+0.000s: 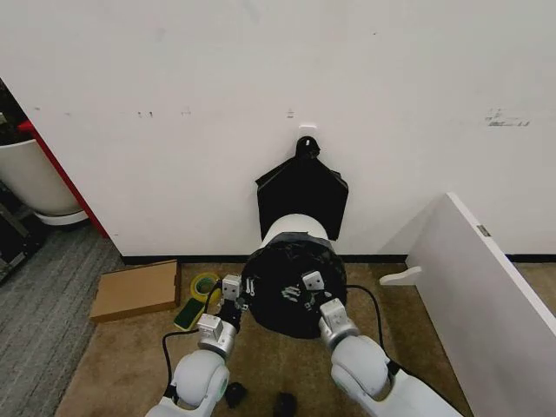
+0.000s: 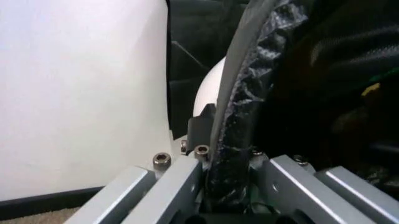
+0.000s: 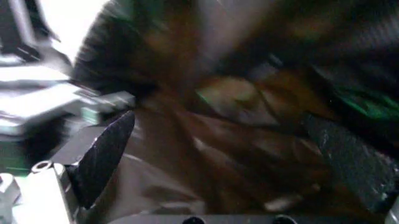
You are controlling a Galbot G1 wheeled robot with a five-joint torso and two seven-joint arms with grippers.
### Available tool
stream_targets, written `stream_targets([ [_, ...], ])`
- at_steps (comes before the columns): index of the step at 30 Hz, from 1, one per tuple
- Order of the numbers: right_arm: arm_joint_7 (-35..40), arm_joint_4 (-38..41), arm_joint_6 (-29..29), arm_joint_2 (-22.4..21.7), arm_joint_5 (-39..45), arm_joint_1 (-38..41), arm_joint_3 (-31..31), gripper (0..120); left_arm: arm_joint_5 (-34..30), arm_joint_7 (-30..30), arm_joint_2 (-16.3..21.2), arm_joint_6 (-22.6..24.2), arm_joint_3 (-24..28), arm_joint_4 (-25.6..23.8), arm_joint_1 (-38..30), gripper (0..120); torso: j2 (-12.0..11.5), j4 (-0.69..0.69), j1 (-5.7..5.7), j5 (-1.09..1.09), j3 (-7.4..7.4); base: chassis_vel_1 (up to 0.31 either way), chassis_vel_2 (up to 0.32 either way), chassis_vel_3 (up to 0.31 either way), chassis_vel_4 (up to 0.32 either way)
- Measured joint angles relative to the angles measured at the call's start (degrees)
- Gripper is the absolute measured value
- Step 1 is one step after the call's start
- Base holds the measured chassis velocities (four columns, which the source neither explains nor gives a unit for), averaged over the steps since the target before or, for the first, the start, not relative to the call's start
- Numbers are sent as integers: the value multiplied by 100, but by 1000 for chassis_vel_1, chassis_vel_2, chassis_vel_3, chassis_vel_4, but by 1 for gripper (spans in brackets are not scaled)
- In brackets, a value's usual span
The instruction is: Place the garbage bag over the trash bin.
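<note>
The left gripper [image 2: 227,186] pinches the garbage bag [image 1: 291,282] against the trash bin [image 1: 294,228] rim. The right gripper [image 3: 218,158] reaches inside the bag, jaws spread.

The bin [image 1: 294,228] is seen by the wall, its mouth covered with the black bag [image 1: 291,282]. The left gripper [image 1: 239,291] is placed at the bag's left edge, and the right gripper [image 1: 310,287] over its middle.
</note>
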Motion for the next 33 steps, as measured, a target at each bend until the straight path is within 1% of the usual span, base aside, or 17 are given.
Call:
stream_targets([
  [5, -464, -6, 465, -56, -216, -119, 94, 100, -108, -32, 26, 57, -65, -150, 64, 0, 0, 2, 0, 0, 0, 0, 0, 0, 0],
  [8, -579, 9, 606, -81, -221, -191, 146, 100, -146, -34, 50, 76, -72, -192, 77, 0, 0, 1, 0, 0, 0, 0, 0, 0, 0],
  [10, -976, 64, 1028, -119, -221, -352, 324, 100, -207, -42, 98, 93, -86, -216, 84, 0, 0, 2, 0, 0, 0, 0, 0, 0, 0],
  [13, -2083, 127, 2011, -239, -215, -633, 708, 100, -361, -51, 213, 123, -120, -208, 80, 0, 0, 0, 0, 1, 0, 0, 0, 0, 0],
  [14, -2274, 144, 2168, -269, -211, -666, 773, 100, -384, -51, 238, 123, -129, -196, 80, 0, 0, 0, 0, 1, 0, 0, 0, 0, 0],
  [15, -2274, 144, 2168, -269, -211, -666, 773, 100, -384, -51, 238, 123, -129, -196, 80, 0, 0, 0, 0, 1, 0, 0, 0, 0, 0],
  [16, -2605, 192, 2415, -339, -179, -705, 882, 100, -420, -51, 288, 110, -147, -176, 94, 0, 0, 0, 0, 0, 0, 0, 0, 0, 0],
  [19, -2982, 367, 2723, -505, -28, -726, 1015, 100, -491, 16, 375, 9, -172, -124, 147, 0, 0, 2, 0, 1, 0, 0, 0, 0, 0],
  [20, -2817, 785, 2716, -726, 410, -711, 1068, 100, -600, 263, 465, -362, -217, 80, 169, 0, 0, 1, 0, 0, 0, 0, 0, 0, 0],
  [22, -2228, 1138, 2464, -847, 757, -660, 1067, 100, -768, 487, 530, -698, -262, 305, 135, 0, 0, 2, 0, 0, 0, 0, 0, 0, 0],
  [23, -1769, 1356, 2208, -916, 965, -627, 1069, 100, -884, 637, 571, -935, -298, 485, 87, 0, 0, 2, 0, -1, 0, 0, 0, 0, 0],
  [24, -1191, 1608, 1796, -1006, 1212, -568, 1096, 100, -979, 807, 617, -1149, -337, 664, 29, 0, 0, 1, 0, -1, 0, 0, 0, 0, 0],
  [25, -1191, 1608, 1796, -1006, 1212, -568, 1096, 100, -979, 807, 617, -1149, -337, 664, 29, 0, 0, 1, 0, -1, 0, 0, 0, 0, 0],
  [28, -110, 1893, 781, -1245, 1671, -407, 1184, 100, -1058, 1206, 695, -1656, -399, 1025, -88, 0, 0, 2, 0, -1, 0, 0, 0, 0, 0],
  [30, 71, 1872, 349, -1508, 1875, -392, 1262, 100, -1078, 1461, 738, -1919, -440, 1202, -148, 0, 0, 1, 0, 0, 1, 0, 0, 0, 0],
  [32, -155, 1737, 279, -1703, 1915, -416, 1288, 100, -1094, 1670, 755, -2096, -477, 1260, -171, 0, 0, 0, 0, 0, 0, 0, 0, 0, 0],
  [33, -155, 1737, 279, -1703, 1915, -416, 1288, 100, -1094, 1670, 755, -2096, -477, 1260, -171, 0, 0, 0, 0, 0, 0, 0, 0, 0, 0],
])
